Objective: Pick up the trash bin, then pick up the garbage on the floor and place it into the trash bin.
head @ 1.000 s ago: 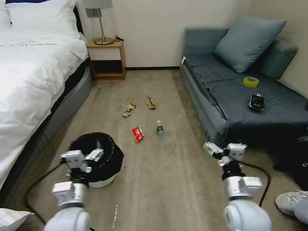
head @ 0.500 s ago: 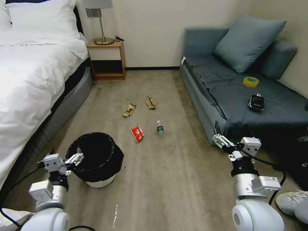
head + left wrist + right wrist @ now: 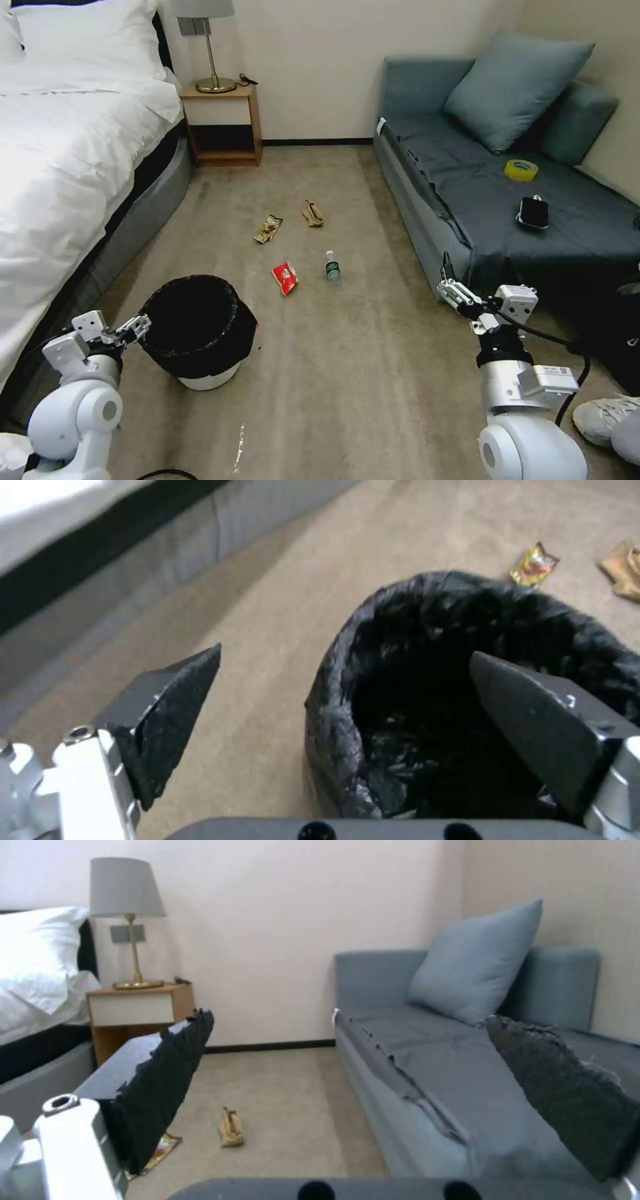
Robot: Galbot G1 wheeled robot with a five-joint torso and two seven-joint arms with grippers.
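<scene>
Your left gripper (image 3: 133,327) sits low by the bed-side rim of the trash bin (image 3: 200,327), fingers spread wide and holding nothing. In the left wrist view the two dark pads straddle that rim: one finger (image 3: 167,715) is over bare carpet (image 3: 347,373) outside the bin, the other (image 3: 533,725) is over the black bag-lined mouth (image 3: 433,690). You cannot tell from these views whether either pad touches the bag.

Your right gripper (image 3: 457,293) hangs in the air by the front corner of the grey sofa (image 3: 467,200), well apart from the litter. Its fingers are spread too, with nothing between them; the right wrist view shows the gap looking out across the room.

The bin stands upright on the carpet between the bed (image 3: 67,167) and the litter, white base showing under the crinkled black liner.

Garbage, all on the floor beyond the bin:
- red snack packet (image 3: 285,278), nearest the bin
- clear bottle (image 3: 333,268) with a green label, just beside the packet on the sofa side
- brown-gold candy wrapper (image 3: 268,229), farther back
- crumpled tan scrap (image 3: 312,214), near the wrapper

Print on the packet, the bottle label and the wrapper is too small to read.

On the sofa seat lie a yellow tape roll (image 3: 521,170) and a black handheld device (image 3: 533,213).
</scene>
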